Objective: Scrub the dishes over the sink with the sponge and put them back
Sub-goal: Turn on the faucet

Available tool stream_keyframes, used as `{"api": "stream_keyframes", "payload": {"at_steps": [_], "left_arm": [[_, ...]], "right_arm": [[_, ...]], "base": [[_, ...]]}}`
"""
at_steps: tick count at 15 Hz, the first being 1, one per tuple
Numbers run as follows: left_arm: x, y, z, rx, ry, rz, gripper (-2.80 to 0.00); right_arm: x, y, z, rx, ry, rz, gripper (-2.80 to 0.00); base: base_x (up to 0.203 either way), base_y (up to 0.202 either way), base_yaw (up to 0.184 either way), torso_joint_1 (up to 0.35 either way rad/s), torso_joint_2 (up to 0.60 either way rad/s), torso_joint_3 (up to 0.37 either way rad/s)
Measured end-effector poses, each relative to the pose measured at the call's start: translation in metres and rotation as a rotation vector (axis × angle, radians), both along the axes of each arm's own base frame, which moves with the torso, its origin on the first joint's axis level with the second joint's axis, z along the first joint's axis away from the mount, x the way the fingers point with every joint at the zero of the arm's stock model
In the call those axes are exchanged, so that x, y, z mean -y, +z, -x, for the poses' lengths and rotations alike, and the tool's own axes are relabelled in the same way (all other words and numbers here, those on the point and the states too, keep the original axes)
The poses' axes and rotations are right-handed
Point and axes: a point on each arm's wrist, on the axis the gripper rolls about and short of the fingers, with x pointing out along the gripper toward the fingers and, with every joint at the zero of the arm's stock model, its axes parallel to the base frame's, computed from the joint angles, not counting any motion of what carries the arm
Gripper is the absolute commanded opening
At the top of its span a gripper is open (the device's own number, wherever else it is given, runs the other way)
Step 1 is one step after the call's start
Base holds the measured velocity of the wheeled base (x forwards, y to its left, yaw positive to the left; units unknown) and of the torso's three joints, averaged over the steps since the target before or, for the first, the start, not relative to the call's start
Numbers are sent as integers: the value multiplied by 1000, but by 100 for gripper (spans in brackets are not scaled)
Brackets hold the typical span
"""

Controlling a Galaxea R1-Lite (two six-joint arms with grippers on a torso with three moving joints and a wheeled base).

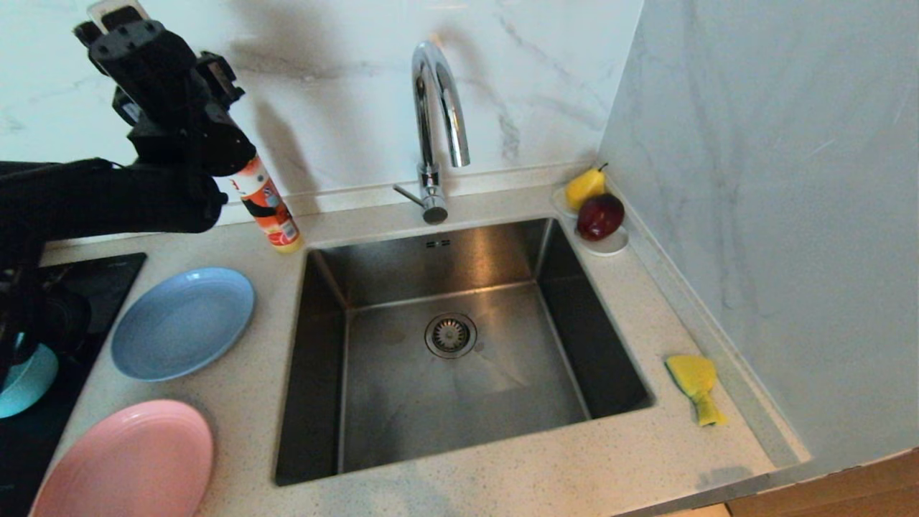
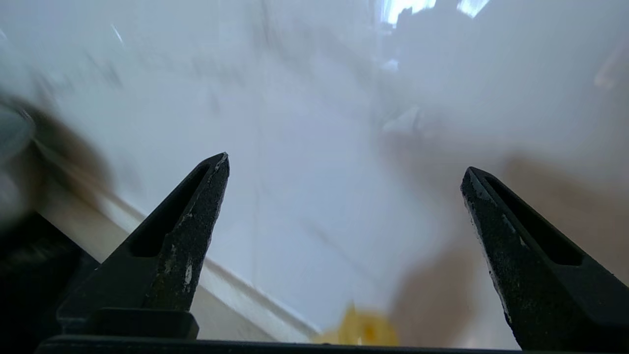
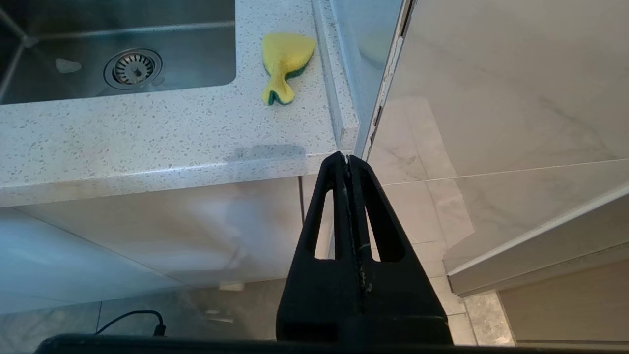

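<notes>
Sponge (image 1: 695, 385) lies far right of my raised, wide-open left gripper (image 2: 344, 167), long axis near-to-far, so my closed, empty right gripper (image 3: 348, 158) beyond the counter edge is nearer.

The speckled counter (image 1: 502, 474) held two plates (blue (image 1: 183, 322), pink (image 1: 126, 463)) lower left, sponge (image 1: 695, 384) lower right, bottle (image 1: 267, 208) upper left.

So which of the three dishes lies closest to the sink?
The light-blue plate, just left of the sink; the pink plate and teal bowl lie farther away.
</notes>
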Motion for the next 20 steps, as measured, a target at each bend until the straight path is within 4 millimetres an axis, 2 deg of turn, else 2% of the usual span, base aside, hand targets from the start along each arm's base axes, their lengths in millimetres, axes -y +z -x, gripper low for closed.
{"api": "stream_keyframes", "payload": {"at_steps": [3, 5, 8, 10, 12, 14, 17, 20], "left_arm": [[-6, 44, 46, 4, -7, -6, -280], [-9, 67, 79, -13, -44, -33, -280], [-12, 87, 129, -72, -143, -99, -280], [-14, 87, 167, -162, -255, -158, -280], [-16, 72, 208, -301, -401, -212, -280], [-21, 43, 256, -454, -545, -237, -280], [-25, -18, 326, -603, -681, -226, -280], [-25, -91, 392, -637, -758, -222, -280]], "right_arm": [[0, 0, 0, 0, 0, 0, -280], [0, 0, 0, 0, 0, 0, -280], [0, 0, 0, 0, 0, 0, -280], [0, 0, 0, 0, 0, 0, -280], [0, 0, 0, 0, 0, 0, -280], [0, 0, 0, 0, 0, 0, -280], [0, 0, 0, 0, -1, 0, -280], [0, 0, 0, 0, 0, 0, -280]], "base": [[0, 0, 0, 0, 0, 0], [0, 0, 0, 0, 0, 0], [0, 0, 0, 0, 0, 0], [0, 0, 0, 0, 0, 0], [0, 0, 0, 0, 0, 0], [0, 0, 0, 0, 0, 0], [0, 0, 0, 0, 0, 0], [0, 0, 0, 0, 0, 0]]}}
